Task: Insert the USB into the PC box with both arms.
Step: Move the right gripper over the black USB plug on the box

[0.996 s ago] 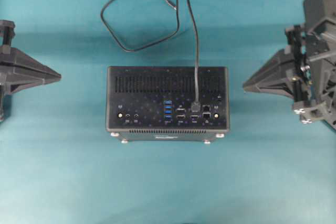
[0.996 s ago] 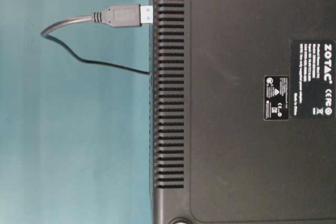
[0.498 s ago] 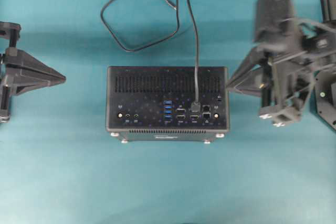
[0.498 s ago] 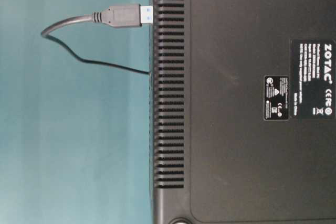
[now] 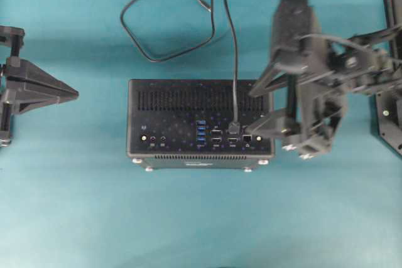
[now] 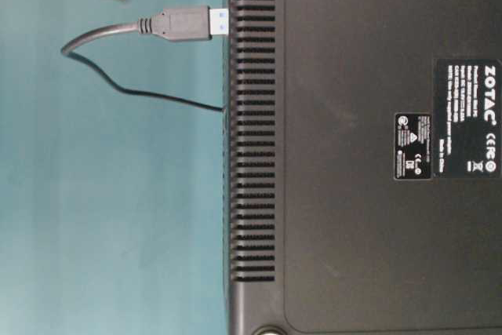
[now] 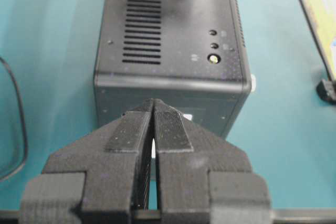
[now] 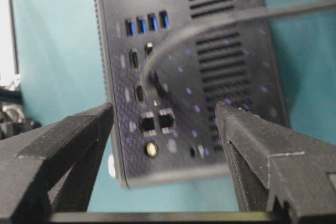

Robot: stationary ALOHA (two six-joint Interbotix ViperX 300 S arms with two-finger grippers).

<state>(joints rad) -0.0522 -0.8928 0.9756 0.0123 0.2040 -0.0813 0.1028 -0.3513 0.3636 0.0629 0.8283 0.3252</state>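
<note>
1. Overhead: the right hand (image 5: 267, 108), jaws spread wide, hangs over the black rectangular vented PC box's (image 5: 188, 95) right end, nearest the thin black USB cable's plug (image 5: 234, 127) on the port panel.
2. Table-level: the plug (image 6: 184, 23) stands out square from the box.
3. Left wrist: the left hand (image 7: 153, 124), pressed shut and empty, faces the box's end across the teal counter (image 7: 47, 35).
4. Right wrist: the cable (image 8: 210, 24) crosses between the spread jaws.

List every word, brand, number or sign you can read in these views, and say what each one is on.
"ZOTAC" with a row of certification marks, CE among them: black label on the PC box, table-level view.
The lines of print on that label: too small to read.
Smaller label beside it, symbols and fine print: unreadable.
White strip on the box's front edge, overhead view: blurred.
Port panel markings: illegible in the wrist views.
</note>
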